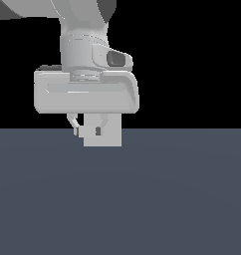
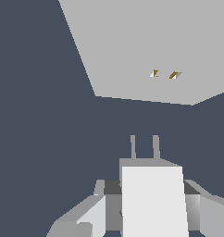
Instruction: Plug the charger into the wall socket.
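In the wrist view my gripper point(image 2: 151, 206) is shut on the charger point(image 2: 153, 199), a white block with two thin prongs point(image 2: 156, 147) sticking out ahead. The prongs point toward the wall socket point(image 2: 146, 41), a flat light-grey plate with two small orange holes point(image 2: 164, 74). A stretch of dark floor still separates the prong tips from the plate. In the exterior view the gripper point(image 1: 88, 128) hangs just above the floor in front of the socket plate point(image 1: 110, 139). There the charger blends with the plate and is hard to make out.
A flat dark blue-grey floor point(image 1: 142, 199) fills the lower half of the exterior view, under a black background. The arm's white hand point(image 1: 86, 92) sits above the fingers. No other objects show.
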`<state>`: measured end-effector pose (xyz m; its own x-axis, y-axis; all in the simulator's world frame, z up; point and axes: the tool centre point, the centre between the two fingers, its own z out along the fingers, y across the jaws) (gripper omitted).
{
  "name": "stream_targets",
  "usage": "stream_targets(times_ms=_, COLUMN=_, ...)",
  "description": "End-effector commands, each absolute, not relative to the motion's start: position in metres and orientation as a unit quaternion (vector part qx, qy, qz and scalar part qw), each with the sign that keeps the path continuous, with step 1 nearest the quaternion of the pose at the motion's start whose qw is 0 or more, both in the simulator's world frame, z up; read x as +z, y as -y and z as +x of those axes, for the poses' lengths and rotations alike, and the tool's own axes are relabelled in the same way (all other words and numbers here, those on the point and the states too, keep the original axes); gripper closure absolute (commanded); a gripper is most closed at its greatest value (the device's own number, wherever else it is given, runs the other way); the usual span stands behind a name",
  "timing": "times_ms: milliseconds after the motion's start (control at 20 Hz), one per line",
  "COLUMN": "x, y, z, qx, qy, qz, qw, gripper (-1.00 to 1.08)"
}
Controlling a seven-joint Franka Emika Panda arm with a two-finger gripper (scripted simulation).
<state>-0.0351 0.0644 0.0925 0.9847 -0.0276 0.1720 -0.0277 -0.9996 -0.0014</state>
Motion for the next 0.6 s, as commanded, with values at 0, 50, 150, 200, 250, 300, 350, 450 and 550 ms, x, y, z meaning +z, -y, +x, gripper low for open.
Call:
stream_targets(times_ms=0, x=0.0956, y=-0.0622, z=-0.0336, qx=0.086, qy=0.033, qz=0.996, qw=0.002, gripper=1.08)
stream_targets(times_ms=50, x=0.0965, y=-0.0615, z=-0.0332, qx=0.086, qy=0.039, qz=0.996, qw=0.003, gripper=1.08)
stream_targets(times_ms=150, x=0.0981, y=-0.0604, z=-0.0325, qx=0.086, qy=0.049, qz=0.995, qw=0.004, gripper=1.08)
stream_targets(times_ms=200, x=0.0987, y=-0.0599, z=-0.0322, qx=0.085, qy=0.053, qz=0.995, qw=0.004, gripper=1.08)
stream_targets(times_ms=250, x=0.0992, y=-0.0595, z=-0.032, qx=0.085, qy=0.057, qz=0.995, qw=0.005, gripper=1.08)
stream_targets(times_ms=300, x=0.0996, y=-0.0591, z=-0.0318, qx=0.085, qy=0.059, qz=0.995, qw=0.005, gripper=1.08)
stream_targets(times_ms=350, x=0.0999, y=-0.0589, z=-0.0317, qx=0.085, qy=0.061, qz=0.994, qw=0.005, gripper=1.08)
stream_targets(times_ms=450, x=0.1002, y=-0.0586, z=-0.0316, qx=0.085, qy=0.064, qz=0.994, qw=0.005, gripper=1.08)
stream_targets(times_ms=550, x=0.1001, y=-0.0585, z=-0.0317, qx=0.085, qy=0.063, qz=0.994, qw=0.005, gripper=1.08)
